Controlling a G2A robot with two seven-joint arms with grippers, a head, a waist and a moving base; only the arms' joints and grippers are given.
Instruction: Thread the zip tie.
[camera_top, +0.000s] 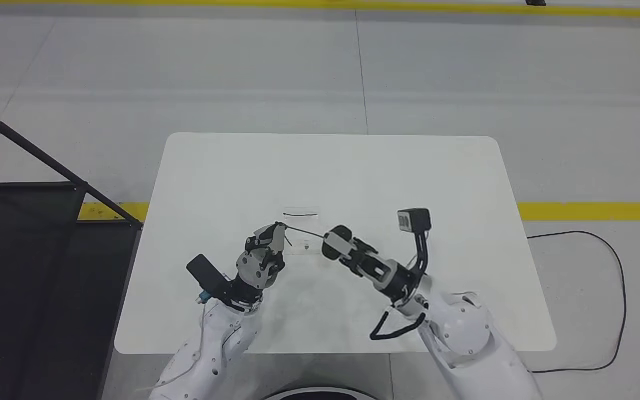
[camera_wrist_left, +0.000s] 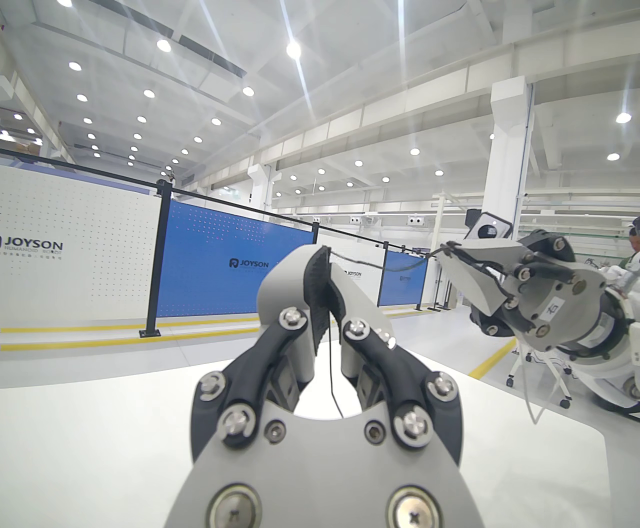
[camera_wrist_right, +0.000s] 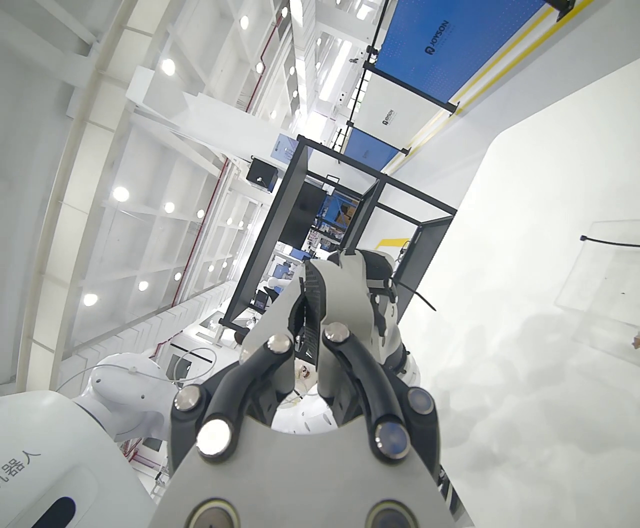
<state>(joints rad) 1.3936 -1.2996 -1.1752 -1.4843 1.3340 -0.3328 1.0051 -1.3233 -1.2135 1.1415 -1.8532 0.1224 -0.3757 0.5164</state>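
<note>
A thin black zip tie (camera_top: 303, 233) is stretched above the table between my two grippers. My left gripper (camera_top: 272, 238) is shut on one end of it. In the left wrist view the tie (camera_wrist_left: 370, 264) leaves the left gripper's (camera_wrist_left: 327, 265) tips and runs across to my right gripper (camera_wrist_left: 447, 250), while its loose tail hangs down between the fingers (camera_wrist_left: 350, 310). My right gripper (camera_top: 333, 240) is shut on the other end. In the right wrist view the right gripper (camera_wrist_right: 325, 270) points at the left gripper just beyond it.
A second black zip tie (camera_top: 298, 212) lies on a clear plastic sheet (camera_wrist_right: 600, 285) on the white table (camera_top: 420, 180), just beyond the grippers. The same tie (camera_wrist_right: 612, 243) appears in the right wrist view. A black frame stands off the table's left side.
</note>
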